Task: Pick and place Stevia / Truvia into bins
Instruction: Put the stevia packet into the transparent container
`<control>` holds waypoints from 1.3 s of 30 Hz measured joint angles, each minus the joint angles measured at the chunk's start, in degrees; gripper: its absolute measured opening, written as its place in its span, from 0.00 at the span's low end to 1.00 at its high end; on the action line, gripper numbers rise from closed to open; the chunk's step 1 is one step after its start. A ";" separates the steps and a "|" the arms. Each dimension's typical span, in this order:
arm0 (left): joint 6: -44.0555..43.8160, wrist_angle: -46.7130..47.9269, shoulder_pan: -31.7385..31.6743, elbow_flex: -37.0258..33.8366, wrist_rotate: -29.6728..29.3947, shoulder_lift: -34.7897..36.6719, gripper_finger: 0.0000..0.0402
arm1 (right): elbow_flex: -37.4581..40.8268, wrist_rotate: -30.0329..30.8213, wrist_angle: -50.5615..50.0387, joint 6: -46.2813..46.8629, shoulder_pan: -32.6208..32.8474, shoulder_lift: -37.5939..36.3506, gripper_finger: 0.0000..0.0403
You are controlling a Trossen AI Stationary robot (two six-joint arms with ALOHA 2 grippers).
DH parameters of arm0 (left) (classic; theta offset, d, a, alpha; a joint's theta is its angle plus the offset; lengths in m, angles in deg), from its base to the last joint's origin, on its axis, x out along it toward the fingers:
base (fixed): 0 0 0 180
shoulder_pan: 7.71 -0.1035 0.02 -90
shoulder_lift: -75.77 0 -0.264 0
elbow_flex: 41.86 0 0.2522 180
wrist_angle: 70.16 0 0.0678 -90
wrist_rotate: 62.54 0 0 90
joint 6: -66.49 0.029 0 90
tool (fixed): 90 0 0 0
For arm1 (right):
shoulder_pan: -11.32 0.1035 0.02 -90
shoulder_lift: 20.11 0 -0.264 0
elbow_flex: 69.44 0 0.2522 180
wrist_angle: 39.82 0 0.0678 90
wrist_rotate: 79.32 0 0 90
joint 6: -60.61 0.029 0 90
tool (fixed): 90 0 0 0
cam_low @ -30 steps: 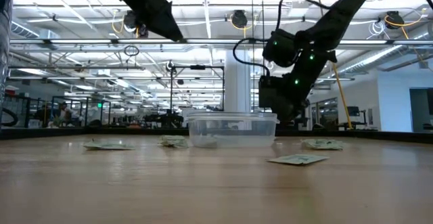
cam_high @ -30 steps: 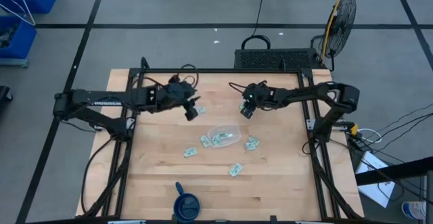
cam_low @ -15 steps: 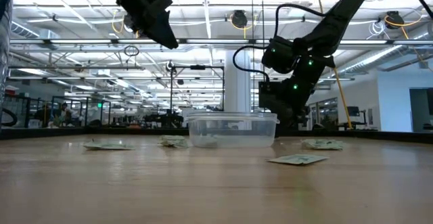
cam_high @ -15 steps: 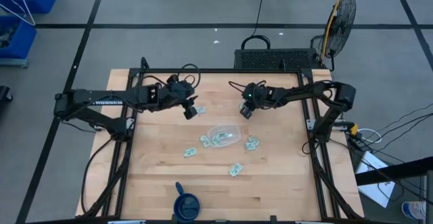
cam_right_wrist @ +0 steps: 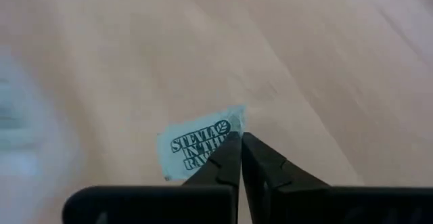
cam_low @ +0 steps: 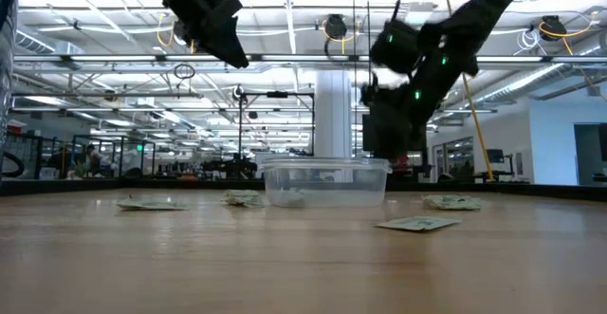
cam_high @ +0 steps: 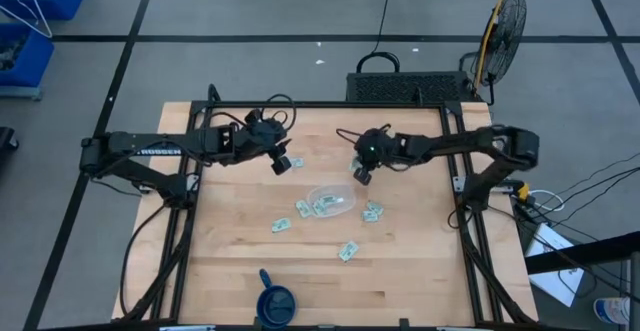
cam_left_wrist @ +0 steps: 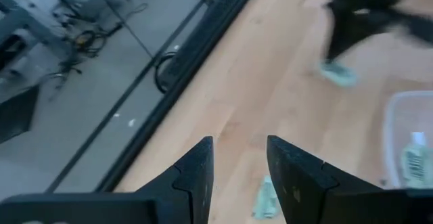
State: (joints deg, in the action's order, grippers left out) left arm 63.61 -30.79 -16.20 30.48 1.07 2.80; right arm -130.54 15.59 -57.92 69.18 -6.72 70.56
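Note:
The clear bin (cam_high: 332,200) stands mid-table with a sachet inside (cam_left_wrist: 410,158). Pale green Stevia sachets lie flat around it (cam_high: 302,208) (cam_high: 281,225) (cam_high: 372,211) (cam_high: 348,251), and one lies below my left gripper (cam_high: 298,161). My right gripper (cam_high: 358,174) hovers just beyond the bin's far right rim, shut on one sachet (cam_right_wrist: 199,146). My left gripper (cam_left_wrist: 238,176) hangs open above the table, to the far left of the bin, with nothing between its fingers. My right gripper pinches the sachet between its two fingertips (cam_right_wrist: 229,158) at one corner (cam_right_wrist: 235,126). The rest of the sachet sticks out flat beyond the fingertips with its printed face toward the camera. It looks clear of the table.
A dark blue cup (cam_high: 275,301) stands at the near edge, left of centre. Bare wood lies along the near and right parts of the table (cam_high: 420,261). A black metal frame borders the table.
My right gripper has gone a little toward the table's near edge, closer to the bin's far rim, with its arm stretched further out.

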 joint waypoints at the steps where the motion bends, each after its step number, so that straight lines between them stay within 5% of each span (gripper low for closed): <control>1: 0.26 0.09 -0.02 0.00 -0.72 0.00 0.36 | -0.02 -0.57 0.48 -0.28 1.25 -1.15 0.00; 13: 1.27 2.78 -0.07 0.00 -1.17 0.00 0.36 | -0.08 -7.68 7.51 -5.28 13.36 -3.83 0.00; 20: 0.82 2.62 -0.07 0.00 -1.19 0.00 0.36 | -0.08 -4.86 5.98 -6.39 14.12 -2.30 0.02; 33: -8.56 10.02 -0.60 -0.33 -0.66 -0.89 0.36 | -0.15 -3.45 5.20 -7.97 14.03 -2.23 0.23; 39: -14.76 2.09 -2.37 -8.97 4.48 -4.05 0.36 | -0.15 -3.45 6.24 -7.82 14.01 -2.23 0.23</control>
State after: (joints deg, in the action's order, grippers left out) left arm 48.85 -28.70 -18.57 21.52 5.55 -1.25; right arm -130.69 12.13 -51.67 61.36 7.29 68.33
